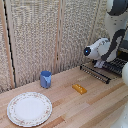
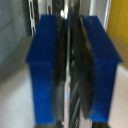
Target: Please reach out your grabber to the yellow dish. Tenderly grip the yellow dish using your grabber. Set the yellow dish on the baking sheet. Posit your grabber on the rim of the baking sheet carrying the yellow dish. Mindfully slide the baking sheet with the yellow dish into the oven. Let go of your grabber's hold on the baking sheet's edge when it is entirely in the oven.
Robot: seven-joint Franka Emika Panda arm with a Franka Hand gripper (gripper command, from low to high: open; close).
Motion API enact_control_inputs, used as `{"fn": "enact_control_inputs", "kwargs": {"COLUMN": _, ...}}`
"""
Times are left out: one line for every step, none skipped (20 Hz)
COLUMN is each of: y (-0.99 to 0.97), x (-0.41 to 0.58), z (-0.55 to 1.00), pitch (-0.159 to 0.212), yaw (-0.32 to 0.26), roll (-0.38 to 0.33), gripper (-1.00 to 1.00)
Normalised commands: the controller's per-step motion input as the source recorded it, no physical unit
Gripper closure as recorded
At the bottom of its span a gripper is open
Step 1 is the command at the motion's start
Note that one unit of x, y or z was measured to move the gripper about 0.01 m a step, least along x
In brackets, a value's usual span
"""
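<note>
In the wrist view my gripper point(image 2: 74, 67) has its blue fingers point(image 2: 47, 65) pressed on a thin dark metal edge, the rim of the baking sheet point(image 2: 72, 30). A patch of bright yellow point(image 2: 120, 20) beyond the fingers looks like the yellow dish. In the exterior view the gripper point(image 1: 100, 62) hangs at the front of the dark baking sheet point(image 1: 116, 64) at the exterior view's right. The oven's barred door point(image 1: 94, 71) lies open below it. The yellow dish does not show in the exterior view; the arm hides that spot.
A blue cup point(image 1: 45, 79) stands on the wooden table point(image 1: 65, 107). A large floral-rimmed white plate point(image 1: 29, 108) lies at the exterior view's lower left. A flat orange-yellow oblong piece point(image 1: 79, 89) lies mid-table. A woven screen stands behind.
</note>
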Motion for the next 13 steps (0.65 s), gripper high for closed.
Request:
{"fn": "enact_control_inputs", "kwargs": {"y": 0.12, "x": -0.109, "z": 0.35, "pitch": -0.099, "yaw": -0.074, "roll": 0.201, "gripper": -1.00}}
{"fn": "enact_control_inputs", "kwargs": {"y": 0.16, "x": -0.043, "z": 0.41, "pitch": -0.087, "yaw": -0.103, "roll": 0.228, "gripper": -1.00}}
{"fn": "enact_control_inputs", "kwargs": {"y": 0.17, "x": -0.034, "z": 0.44, "pitch": -0.086, "yaw": -0.118, "roll": 0.220, "gripper": -1.00}}
{"fn": "enact_control_inputs", "kwargs": {"y": 0.19, "x": -0.054, "z": 0.45, "pitch": -0.093, "yaw": -0.134, "roll": 0.213, "gripper": -1.00}}
{"fn": "enact_control_inputs", "kwargs": {"y": 0.22, "x": -0.057, "z": 0.47, "pitch": -0.066, "yaw": -0.144, "roll": 0.213, "gripper": -1.00}}
{"fn": "enact_control_inputs", "kwargs": {"y": 0.22, "x": -0.077, "z": 0.47, "pitch": -0.042, "yaw": -0.131, "roll": 0.219, "gripper": -1.00}}
{"fn": "enact_control_inputs", "kwargs": {"y": 0.23, "x": -0.080, "z": 0.50, "pitch": -0.005, "yaw": -0.121, "roll": 0.222, "gripper": -1.00}}
{"fn": "enact_control_inputs", "kwargs": {"y": 0.24, "x": -0.103, "z": 0.47, "pitch": 0.000, "yaw": -0.122, "roll": 0.231, "gripper": -1.00}}
{"fn": "enact_control_inputs", "kwargs": {"y": 0.25, "x": -0.103, "z": 0.47, "pitch": 0.000, "yaw": -0.120, "roll": 0.236, "gripper": -1.00}}
{"fn": "enact_control_inputs", "kwargs": {"y": 0.25, "x": -0.094, "z": 0.47, "pitch": 0.000, "yaw": -0.120, "roll": 0.236, "gripper": -1.00}}
{"fn": "enact_control_inputs", "kwargs": {"y": 0.27, "x": -0.089, "z": 0.45, "pitch": -0.005, "yaw": -0.129, "roll": 0.237, "gripper": -1.00}}
{"fn": "enact_control_inputs", "kwargs": {"y": 0.30, "x": -0.111, "z": 0.43, "pitch": -0.018, "yaw": -0.150, "roll": 0.241, "gripper": -1.00}}
{"fn": "enact_control_inputs", "kwargs": {"y": 0.32, "x": -0.103, "z": 0.40, "pitch": -0.010, "yaw": -0.180, "roll": 0.249, "gripper": -1.00}}
